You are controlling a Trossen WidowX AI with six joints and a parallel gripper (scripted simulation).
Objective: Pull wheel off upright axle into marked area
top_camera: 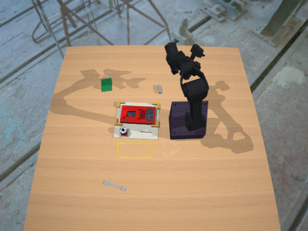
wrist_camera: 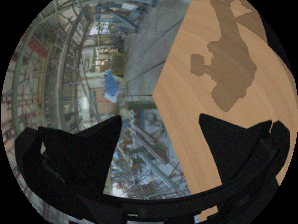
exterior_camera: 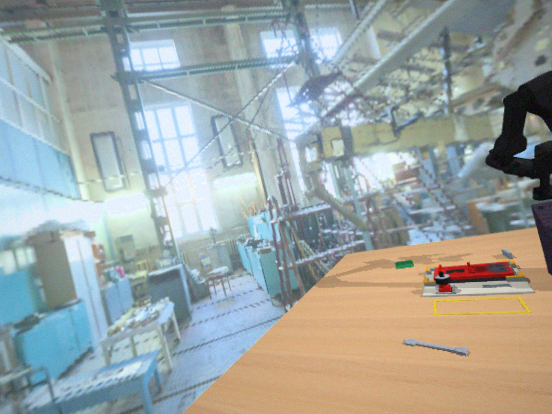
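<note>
I'm seeing the wheel point(top_camera: 123, 130) point(exterior_camera: 442, 279) sitting on its upright axle at the board's left end, its 1 axis apparently pointing up. I'm judging it light, stiff and slightly slippery, so I'm favouring its outer rim, 1 finger per side. Farther right, my gripper point(top_camera: 171, 48) point(wrist_camera: 161, 119) is hanging released, its 2 fingers apart.

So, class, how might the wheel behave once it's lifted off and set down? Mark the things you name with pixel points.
The wheel point(top_camera: 123, 130) point(exterior_camera: 442, 278) looks round, so it could roll if landed on edge. Its shiny rim may feel slippery. Its squat shape suggests it should sit steadily when flat.
</note>
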